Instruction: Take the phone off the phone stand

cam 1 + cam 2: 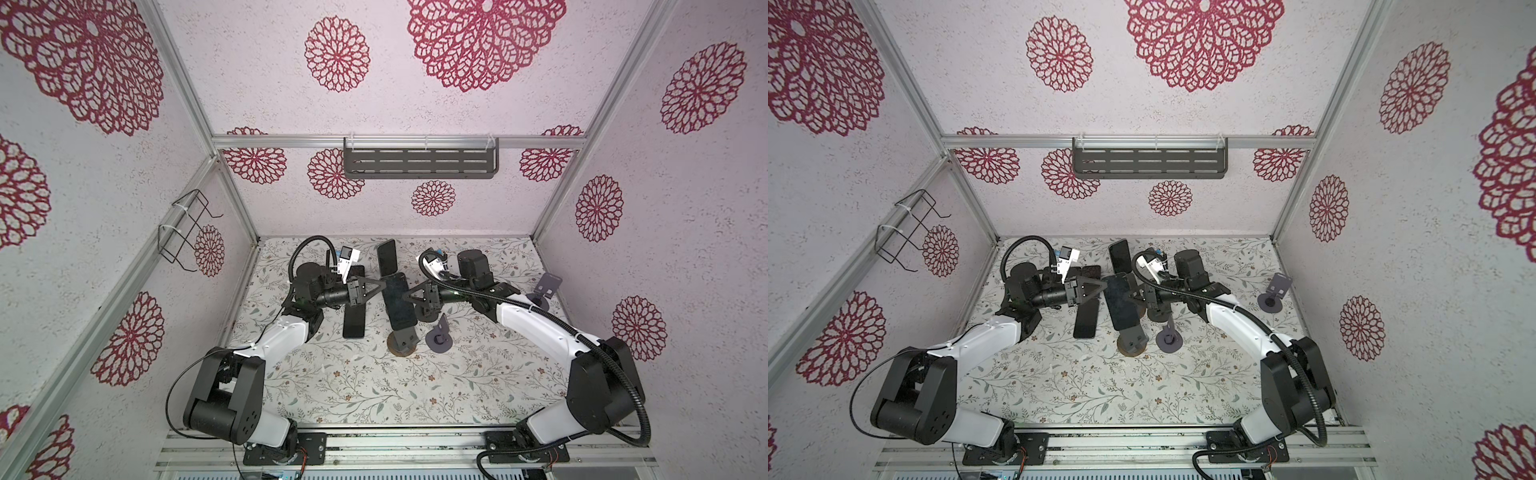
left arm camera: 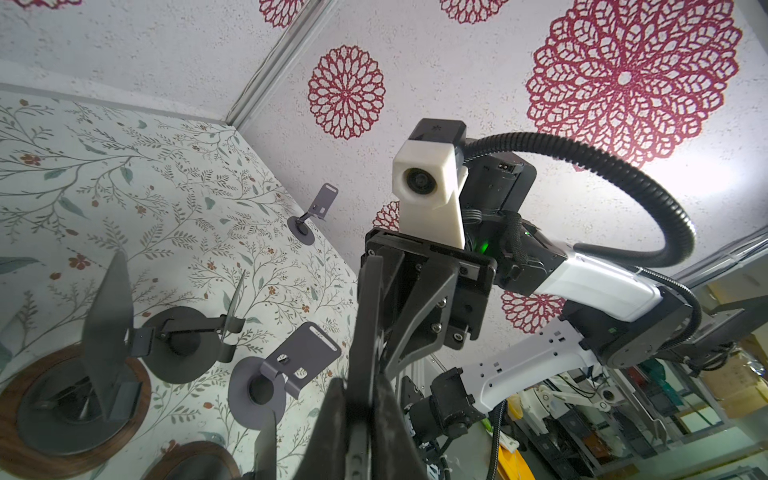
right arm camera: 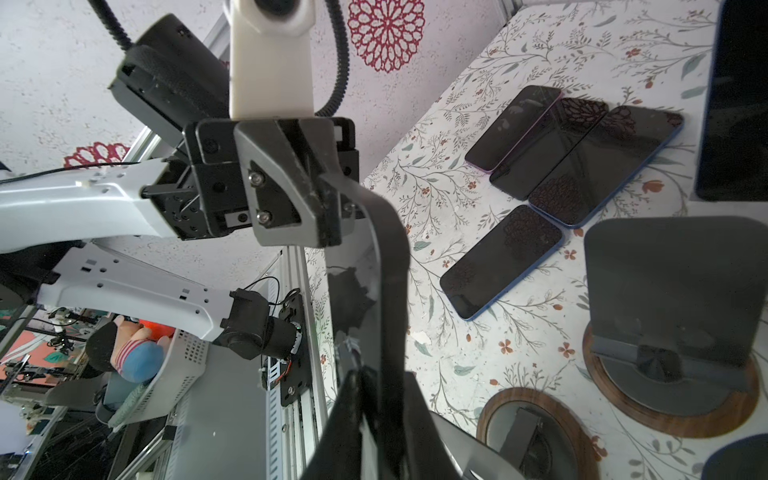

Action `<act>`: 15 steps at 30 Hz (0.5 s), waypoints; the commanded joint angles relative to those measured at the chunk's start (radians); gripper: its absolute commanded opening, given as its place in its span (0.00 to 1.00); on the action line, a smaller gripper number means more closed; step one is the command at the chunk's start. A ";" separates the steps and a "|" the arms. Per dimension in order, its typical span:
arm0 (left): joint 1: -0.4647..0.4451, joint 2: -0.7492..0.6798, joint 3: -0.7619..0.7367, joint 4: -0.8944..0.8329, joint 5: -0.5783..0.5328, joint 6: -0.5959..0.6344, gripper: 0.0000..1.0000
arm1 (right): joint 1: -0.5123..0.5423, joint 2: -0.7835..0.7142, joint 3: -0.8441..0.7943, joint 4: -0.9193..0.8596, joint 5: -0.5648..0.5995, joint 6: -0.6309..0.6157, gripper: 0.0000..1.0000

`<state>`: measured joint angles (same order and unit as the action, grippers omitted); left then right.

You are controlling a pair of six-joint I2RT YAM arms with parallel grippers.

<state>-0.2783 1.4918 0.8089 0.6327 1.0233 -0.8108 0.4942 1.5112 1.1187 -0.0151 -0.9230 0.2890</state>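
At the middle of the floral bench (image 1: 374, 395), the phone (image 1: 397, 301) is held screen-up in the air, clear of the phone stand (image 1: 402, 347), whose round wood-rimmed base sits at the phone's near end.

The left gripper (image 1: 381, 285) reaches in from the left and meets the phone's left long edge. The right gripper (image 1: 405, 297) meets the right long edge just across from it. In the left wrist view the left gripper (image 2: 360, 399) has its jaws pressed onto the thin dark slab of the phone, seen edge-on. In the right wrist view the right gripper (image 3: 376, 399) likewise has its jaws pinching the phone's edge, with the dark strip of the phone (image 3: 386, 257) running between the two arms.

Just behind the held phone, a second phone (image 1: 386, 257) stands propped upright. Left of the stand, four dark phones (image 3: 582, 166) lie flat on the bench, close together. A small grey stand (image 1: 439, 337) sits bare just right of the wood-rimmed base. Another grey stand (image 1: 545, 287) sits well apart, near the right wall.
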 commanded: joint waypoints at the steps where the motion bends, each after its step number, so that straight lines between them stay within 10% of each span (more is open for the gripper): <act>1: -0.016 0.020 0.036 0.108 0.012 -0.037 0.03 | 0.012 -0.027 0.021 0.075 -0.007 0.038 0.09; 15: -0.010 0.116 -0.004 0.526 0.017 -0.315 0.48 | 0.004 -0.075 0.049 0.117 0.000 0.102 0.00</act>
<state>-0.2844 1.5898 0.8162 0.9714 1.0245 -1.0203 0.5060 1.5009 1.1194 0.0399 -0.9203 0.3630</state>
